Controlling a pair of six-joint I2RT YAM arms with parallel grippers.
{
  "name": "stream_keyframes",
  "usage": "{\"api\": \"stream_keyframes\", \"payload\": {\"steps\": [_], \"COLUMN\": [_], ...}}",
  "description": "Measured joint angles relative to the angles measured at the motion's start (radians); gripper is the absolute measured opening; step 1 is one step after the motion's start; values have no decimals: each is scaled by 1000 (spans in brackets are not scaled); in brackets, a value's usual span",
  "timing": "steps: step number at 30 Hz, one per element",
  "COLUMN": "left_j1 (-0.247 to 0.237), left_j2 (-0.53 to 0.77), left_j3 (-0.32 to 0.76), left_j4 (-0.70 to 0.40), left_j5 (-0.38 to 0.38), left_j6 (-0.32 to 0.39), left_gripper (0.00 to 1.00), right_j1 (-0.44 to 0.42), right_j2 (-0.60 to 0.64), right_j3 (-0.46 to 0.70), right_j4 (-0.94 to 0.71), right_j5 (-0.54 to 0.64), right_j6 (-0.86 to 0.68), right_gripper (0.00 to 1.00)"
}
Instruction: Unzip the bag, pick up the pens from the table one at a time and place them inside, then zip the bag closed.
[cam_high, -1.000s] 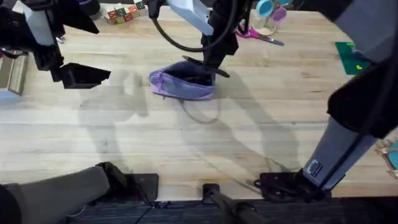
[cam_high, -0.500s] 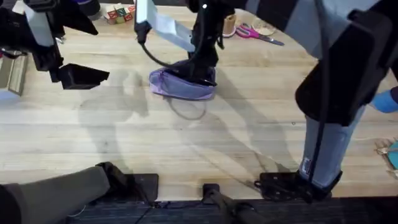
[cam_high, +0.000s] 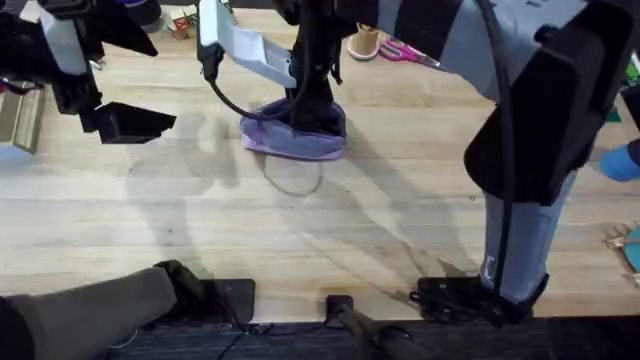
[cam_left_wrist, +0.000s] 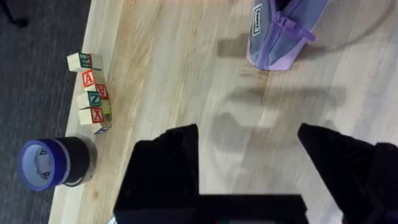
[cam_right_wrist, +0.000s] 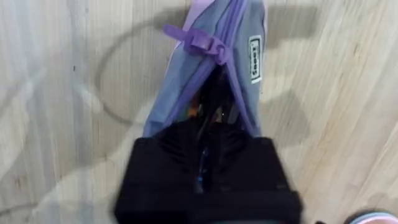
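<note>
I see the bag (cam_high: 295, 140) lying on the table (cam_high: 300, 230) a little left of the middle and toward the far side, its zip partly open along the top. It is a soft fabric pouch, light and floppy, so I judge it will sag and slide on the smooth wood if I pull on it with nothing pinning it down. The best holds look like the zip pull (cam_right_wrist: 202, 42) at the end of the bag, or a pinch of cloth at one end to steady it while the zip runs.

My right tool (cam_high: 312, 108) is down at the mouth of the bag, its fingers pushed in between the two sides of the opening. From the right wrist view I cannot tell how far apart they stand or whether they still hold a pen; something orange glints inside the pouch, too small to name.

My left tool (cam_left_wrist: 249, 149) hangs over bare table well to the left of the bag, fingers spread wide, holding nothing and touching nothing. Some lettered blocks (cam_left_wrist: 92, 93) and a roll of blue tape (cam_left_wrist: 53, 163) lie beyond it.
</note>
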Motion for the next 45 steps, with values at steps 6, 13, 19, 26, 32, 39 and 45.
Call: {"api": "stream_keyframes", "payload": {"steps": [6,13,19,26,32,39,45], "left_j1": [0,0,0,0,0,0,0], "left_j2": [0,0,0,0,0,0,0], "left_j3": [0,0,0,0,0,0,0], "left_j4": [0,0,0,-72,-101,-186,-212], "left_j5": [0,0,1,50,159,296,329], "left_j6": [0,0,0,0,10,7,8], "left_gripper": [993,993,993,996,735,993,995], "right_j1": [2,6,6,5,-16,-33,-33], "right_j2": [0,2,2,-64,-184,-217,-216], "right_j3": [0,0,0,0,0,0,0], "right_j4": [-1,-29,-69,-109,-130,-168,-196], "right_j5": [-1,-1,2,62,80,98,110], "right_j6": [15,32,33,36,36,36,36], "right_gripper": [852,995,995,996,996,996,996]}}
